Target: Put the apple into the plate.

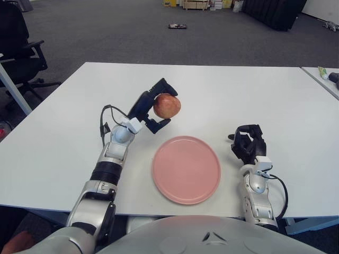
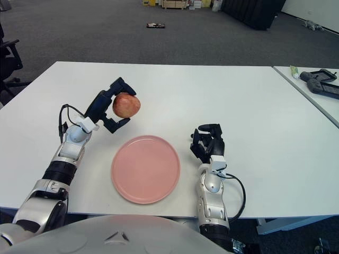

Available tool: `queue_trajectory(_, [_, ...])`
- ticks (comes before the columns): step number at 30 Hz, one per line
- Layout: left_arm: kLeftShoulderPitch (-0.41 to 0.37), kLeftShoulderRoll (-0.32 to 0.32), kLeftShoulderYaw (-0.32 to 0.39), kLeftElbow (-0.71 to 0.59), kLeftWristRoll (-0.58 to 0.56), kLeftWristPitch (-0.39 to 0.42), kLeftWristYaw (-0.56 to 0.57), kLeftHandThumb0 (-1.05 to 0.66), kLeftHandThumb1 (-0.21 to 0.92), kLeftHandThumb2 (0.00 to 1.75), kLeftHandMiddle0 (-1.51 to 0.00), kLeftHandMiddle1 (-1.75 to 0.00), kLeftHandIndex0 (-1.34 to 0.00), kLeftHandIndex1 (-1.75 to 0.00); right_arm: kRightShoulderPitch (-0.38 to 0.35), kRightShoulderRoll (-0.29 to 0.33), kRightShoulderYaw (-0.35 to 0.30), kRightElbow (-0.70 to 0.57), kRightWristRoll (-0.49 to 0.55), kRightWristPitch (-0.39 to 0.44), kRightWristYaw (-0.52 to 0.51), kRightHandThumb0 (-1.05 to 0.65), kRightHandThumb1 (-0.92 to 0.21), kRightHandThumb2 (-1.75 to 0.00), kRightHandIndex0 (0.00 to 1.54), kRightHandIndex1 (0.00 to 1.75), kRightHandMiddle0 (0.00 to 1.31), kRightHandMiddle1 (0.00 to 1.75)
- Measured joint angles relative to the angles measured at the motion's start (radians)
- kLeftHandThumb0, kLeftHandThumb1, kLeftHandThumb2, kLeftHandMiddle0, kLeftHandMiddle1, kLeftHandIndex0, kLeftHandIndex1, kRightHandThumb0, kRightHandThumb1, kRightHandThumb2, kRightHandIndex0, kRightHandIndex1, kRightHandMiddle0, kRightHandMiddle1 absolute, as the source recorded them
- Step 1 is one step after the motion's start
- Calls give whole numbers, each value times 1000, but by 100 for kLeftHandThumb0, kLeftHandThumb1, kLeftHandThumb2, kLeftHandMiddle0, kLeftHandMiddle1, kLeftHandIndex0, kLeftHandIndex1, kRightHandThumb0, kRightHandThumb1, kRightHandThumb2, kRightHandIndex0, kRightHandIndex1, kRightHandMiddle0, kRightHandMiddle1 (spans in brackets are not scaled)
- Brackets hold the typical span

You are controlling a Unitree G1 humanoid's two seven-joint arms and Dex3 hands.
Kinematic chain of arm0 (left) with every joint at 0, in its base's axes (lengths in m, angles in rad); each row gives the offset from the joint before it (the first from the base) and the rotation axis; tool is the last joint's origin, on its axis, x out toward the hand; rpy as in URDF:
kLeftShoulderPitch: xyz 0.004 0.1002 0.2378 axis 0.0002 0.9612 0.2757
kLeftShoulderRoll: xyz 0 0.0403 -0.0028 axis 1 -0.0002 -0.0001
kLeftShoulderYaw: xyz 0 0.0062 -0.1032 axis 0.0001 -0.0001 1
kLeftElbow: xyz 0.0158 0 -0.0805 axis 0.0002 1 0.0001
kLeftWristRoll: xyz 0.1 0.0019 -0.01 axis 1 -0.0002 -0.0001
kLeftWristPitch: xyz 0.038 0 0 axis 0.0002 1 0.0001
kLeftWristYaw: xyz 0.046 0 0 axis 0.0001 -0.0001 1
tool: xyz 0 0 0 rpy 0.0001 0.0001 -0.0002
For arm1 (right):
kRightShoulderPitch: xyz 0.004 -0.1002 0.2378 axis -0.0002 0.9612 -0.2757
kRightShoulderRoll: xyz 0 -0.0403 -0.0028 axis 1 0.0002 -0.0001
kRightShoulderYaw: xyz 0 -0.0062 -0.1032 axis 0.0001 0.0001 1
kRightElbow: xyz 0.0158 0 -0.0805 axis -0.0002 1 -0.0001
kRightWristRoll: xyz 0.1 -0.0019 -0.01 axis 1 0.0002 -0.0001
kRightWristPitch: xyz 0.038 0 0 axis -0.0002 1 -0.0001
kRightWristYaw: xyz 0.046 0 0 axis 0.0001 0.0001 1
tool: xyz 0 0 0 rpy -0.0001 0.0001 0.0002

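Nearest the robot, the pink plate (image 1: pixel 186 169) lies on the white tabletop (image 1: pixel 265 95), bare, with the right hand (image 1: pixel 248 144) just to its right, fingers curled in on nothing and doing no work. Beyond the plate's far-left rim, the left hand (image 1: pixel 157 108) is raised off the tabletop and grasps the apple (image 1: pixel 167 106), 1 finger arched over the top and the others cupped below and behind it. The apple sits at the outer end of that grip, with much of its surface bare on the side facing away from the palm.

The apple looks to be not yet over the plate, so letting go here would likely drop it on the tabletop, free to roll. A loose, fingertip hold could also let the round fruit slip out during the carry. Released from this height, it might bounce off the shallow plate.
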Motion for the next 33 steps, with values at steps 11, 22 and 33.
queue_trajectory(11, [37, 106, -105, -54, 248, -164, 50, 0, 8, 155, -84, -160, -56, -175, 0, 0, 2, 0, 7, 0, 0, -37, -74, -78, 56, 128, 30, 175])
queue_trajectory(22, [38, 147, -203, -46, 570, -204, 271, 0, 10, 154, -82, -163, -55, -175, 0, 0, 3, 0, 7, 0, -1, -37, -75, -77, 57, 128, 29, 175])
queue_trajectory(33, [41, 165, -348, -69, 616, -193, 259, 0, -4, 172, -88, -174, -65, -175, 0, 0, 4, -3, 6, 0, -5, -37, -73, -80, 58, 129, 31, 175])
